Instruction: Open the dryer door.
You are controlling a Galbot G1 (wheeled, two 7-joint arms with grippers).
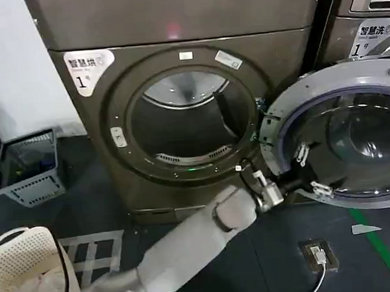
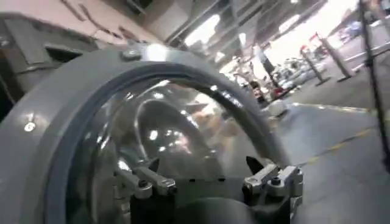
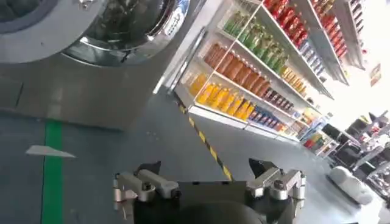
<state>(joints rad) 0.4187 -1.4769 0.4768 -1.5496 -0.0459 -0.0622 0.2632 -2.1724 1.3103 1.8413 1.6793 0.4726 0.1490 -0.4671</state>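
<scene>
Basket (image 1: 27,168) beside open dryer door (image 1: 343,133)

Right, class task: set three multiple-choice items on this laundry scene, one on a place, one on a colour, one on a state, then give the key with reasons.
1. Where is the left pincer?
A. Inside the drum
B. At the lower edge of the open dryer door
C. Over the white laundry basket

2. What colour is the floor stripe below the door?
A. Green
B. Red
C. White

3. What state is the dryer door in?
A. Shut
B. Swung open to the right
C. Taken off and lying on the floor

Key: 1 B, the head view shows the left arm reaching to the door's lower rim. 2 A, the stripe is green. 3 B, the drum opening is exposed and the door hangs on its right-side hinge.
</scene>
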